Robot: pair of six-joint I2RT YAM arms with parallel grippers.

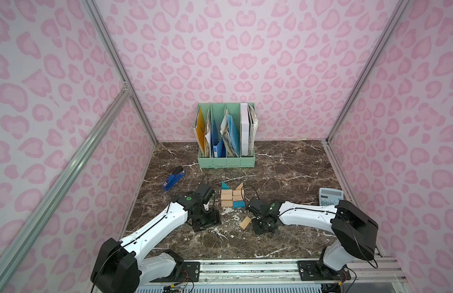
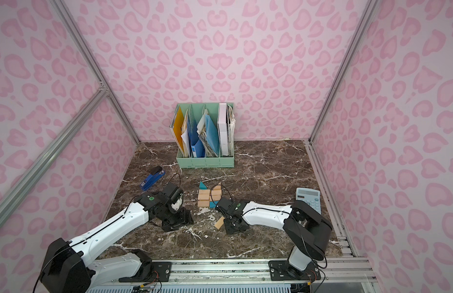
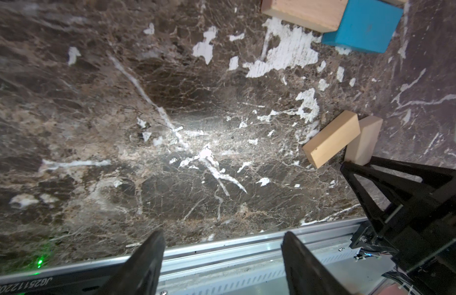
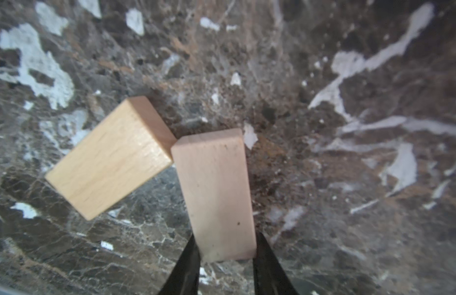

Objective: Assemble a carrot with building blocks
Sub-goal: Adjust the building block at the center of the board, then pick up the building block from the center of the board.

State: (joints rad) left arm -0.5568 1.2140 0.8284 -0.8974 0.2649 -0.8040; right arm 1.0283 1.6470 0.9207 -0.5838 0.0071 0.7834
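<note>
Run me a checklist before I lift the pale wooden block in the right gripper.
1. Grip: right gripper jaws press both long sides of the pale tan wooden rectangular block: ok.
2. Grip position: near the block's end, not its middle: not ok.
3. Clearance: a second yellower tan wooden block touches its far corner and may drag along: not ok.
4. Other arm: left gripper open, empty, above the bare brown marble tabletop: ok.
5. Part-built carrot figure of tan and teal blocks: apart from both grippers: ok.
6. Held block already off the table: cannot tell.
</note>
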